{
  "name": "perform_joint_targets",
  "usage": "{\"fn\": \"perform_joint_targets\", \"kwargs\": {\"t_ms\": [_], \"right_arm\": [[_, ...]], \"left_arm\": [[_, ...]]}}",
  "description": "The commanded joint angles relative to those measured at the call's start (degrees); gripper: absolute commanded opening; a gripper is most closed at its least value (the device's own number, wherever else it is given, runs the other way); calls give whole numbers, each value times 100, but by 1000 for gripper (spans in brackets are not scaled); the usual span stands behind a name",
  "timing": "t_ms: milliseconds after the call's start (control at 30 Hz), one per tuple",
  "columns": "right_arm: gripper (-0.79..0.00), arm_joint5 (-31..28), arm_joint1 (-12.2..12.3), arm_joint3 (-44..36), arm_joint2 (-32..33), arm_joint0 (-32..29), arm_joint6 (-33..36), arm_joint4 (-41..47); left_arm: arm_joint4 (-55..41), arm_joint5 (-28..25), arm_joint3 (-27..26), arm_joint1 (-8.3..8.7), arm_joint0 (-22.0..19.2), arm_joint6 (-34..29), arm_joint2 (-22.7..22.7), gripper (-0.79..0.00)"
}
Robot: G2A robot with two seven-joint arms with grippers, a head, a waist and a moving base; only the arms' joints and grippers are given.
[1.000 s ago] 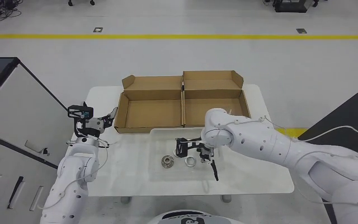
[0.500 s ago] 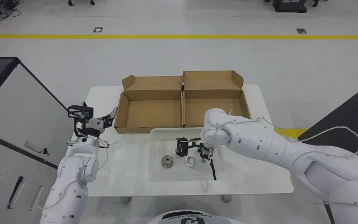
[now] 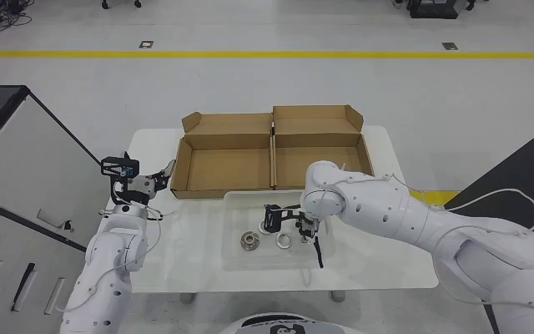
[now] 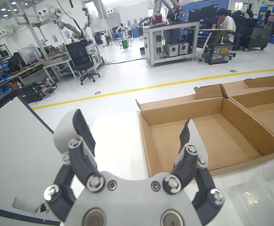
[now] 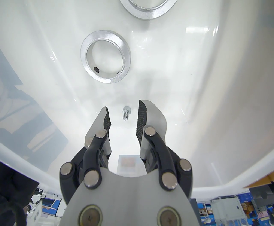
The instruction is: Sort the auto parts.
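Observation:
In the clear plastic tray [image 3: 238, 259] lie a flanged metal part [image 3: 249, 242] and a metal ring [image 3: 284, 242]. My right gripper [image 3: 302, 227] hangs low inside the tray beside the ring. In the right wrist view the right gripper [image 5: 124, 108] is open, with a small silver bolt [image 5: 125, 113] lying on the tray floor between its fingertips. The ring [image 5: 105, 56] lies just beyond the bolt, and a second ring [image 5: 147, 8] sits farther off. My left gripper [image 3: 163, 174] [image 4: 132, 116] is open and holds nothing, at the table's left edge next to the left box.
Two open cardboard boxes stand side by side at the back of the table, the left box [image 3: 229, 167] [image 4: 203, 137] and the right box [image 3: 321, 159]. The tray's curved wall [image 5: 224, 96] rises close around the right gripper. Bare white table [image 3: 183, 242] lies left of the tray.
The right gripper has shifted only very slightly inside the tray. The left arm has kept still.

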Motion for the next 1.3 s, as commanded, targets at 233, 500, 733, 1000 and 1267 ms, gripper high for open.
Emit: {"fn": "perform_joint_targets", "kwargs": {"t_ms": [233, 500, 733, 1000, 1267], "right_arm": [[-505, 15, -29, 134, 0, -42, 15, 21], [-548, 0, -57, 201, 0, -92, 0, 35], [-563, -5, -92, 269, 0, -123, -5, 24], [-570, 23, -89, 262, 0, -107, 23, 37], [-576, 72, -16, 190, 0, -80, 72, 38]], "left_arm": [[0, 0, 0, 0, 0, 0, 0, 0], [0, 0, 0, 0, 0, 0, 0, 0], [0, 0, 0, 0, 0, 0, 0, 0], [0, 0, 0, 0, 0, 0, 0, 0], [0, 0, 0, 0, 0, 0, 0, 0]]}}
